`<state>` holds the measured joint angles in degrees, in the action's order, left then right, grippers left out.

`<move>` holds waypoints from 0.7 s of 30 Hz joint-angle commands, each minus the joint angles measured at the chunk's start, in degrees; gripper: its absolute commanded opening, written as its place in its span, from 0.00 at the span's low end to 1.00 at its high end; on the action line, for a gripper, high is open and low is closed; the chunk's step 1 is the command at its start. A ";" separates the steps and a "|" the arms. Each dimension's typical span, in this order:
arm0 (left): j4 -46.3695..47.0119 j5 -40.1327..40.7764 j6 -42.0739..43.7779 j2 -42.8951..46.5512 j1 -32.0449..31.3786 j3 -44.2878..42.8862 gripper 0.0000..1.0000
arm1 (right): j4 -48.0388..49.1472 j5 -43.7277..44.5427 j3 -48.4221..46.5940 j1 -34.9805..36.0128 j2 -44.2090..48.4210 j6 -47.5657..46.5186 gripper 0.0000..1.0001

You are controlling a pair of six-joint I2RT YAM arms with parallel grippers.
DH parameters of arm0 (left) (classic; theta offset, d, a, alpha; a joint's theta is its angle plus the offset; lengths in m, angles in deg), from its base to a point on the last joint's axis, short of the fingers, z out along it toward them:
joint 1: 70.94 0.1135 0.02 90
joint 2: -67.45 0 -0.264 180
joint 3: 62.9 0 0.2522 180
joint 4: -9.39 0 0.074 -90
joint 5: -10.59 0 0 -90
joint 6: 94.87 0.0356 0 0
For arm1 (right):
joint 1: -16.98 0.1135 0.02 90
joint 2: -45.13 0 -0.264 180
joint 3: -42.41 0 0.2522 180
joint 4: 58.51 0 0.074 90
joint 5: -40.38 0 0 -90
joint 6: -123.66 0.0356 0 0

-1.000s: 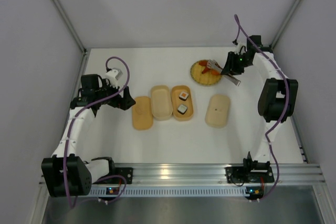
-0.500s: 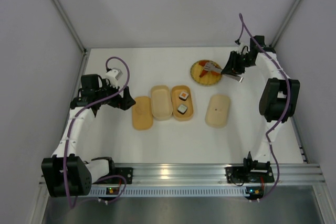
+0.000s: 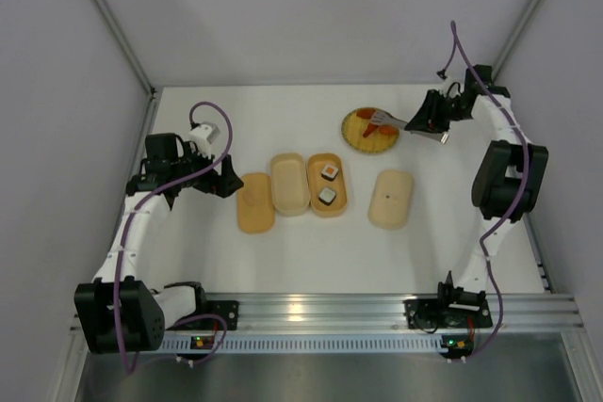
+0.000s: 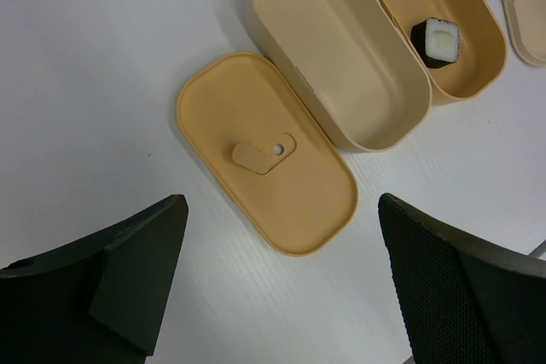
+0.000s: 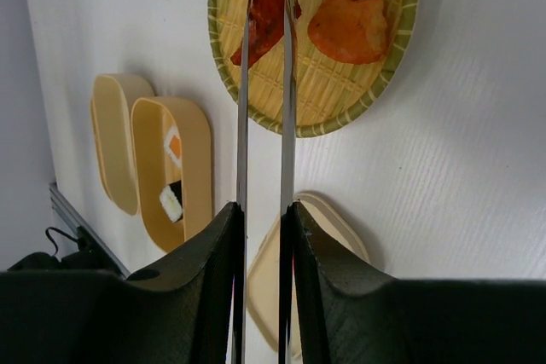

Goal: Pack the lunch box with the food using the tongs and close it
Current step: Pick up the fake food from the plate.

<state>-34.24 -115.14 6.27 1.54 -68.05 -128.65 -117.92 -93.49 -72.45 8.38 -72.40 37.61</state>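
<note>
— While the right claw (image 5: 264,215) is narrowed on the tongs (image 5: 287,108), which step are you on?

— Picking up. I have the tong tips pinching a dark red piece (image 5: 266,19) over the woven plate (image 5: 397,66). Whether it is clear of the weave, I cannot tell. An orange piece (image 5: 354,19) lies beside it on the plate.

— Next move?

— I'd judge a carry across the worktop (image 3: 311,251) to the lunch box (image 3: 292,190), with an even squeeze so the piece doesn't slip.

— What's in the box?

— One tray (image 4: 478,23) holds two sushi rolls (image 4: 437,40); the deeper tray (image 4: 341,66) touching it is empty. A lid (image 4: 299,185) lies flat beside that, another lid (image 3: 391,198) well apart. My left claw (image 4: 281,296) hangs wide open near the first lid, holding nothing.
</note>
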 commanded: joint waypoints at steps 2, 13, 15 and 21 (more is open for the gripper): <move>3.15 -1.19 -0.59 0.61 -0.08 0.13 0.98 | -0.50 -6.12 0.02 -0.19 6.00 0.01 0.01; 0.60 -2.86 -1.20 -0.27 0.00 -1.71 0.98 | -4.27 -6.66 -1.29 9.47 11.80 -6.74 0.00; 0.51 -3.21 -1.64 -0.27 0.18 -2.07 0.98 | -5.32 -6.22 -1.82 13.76 12.15 -8.24 0.00; 0.16 -5.49 -3.05 -0.62 2.11 -3.47 0.98 | -8.40 -3.67 -2.79 22.56 12.07 -13.43 0.00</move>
<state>-34.59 -117.78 4.56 1.28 -67.02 -129.28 -123.39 -96.58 -72.30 27.75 -63.18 28.62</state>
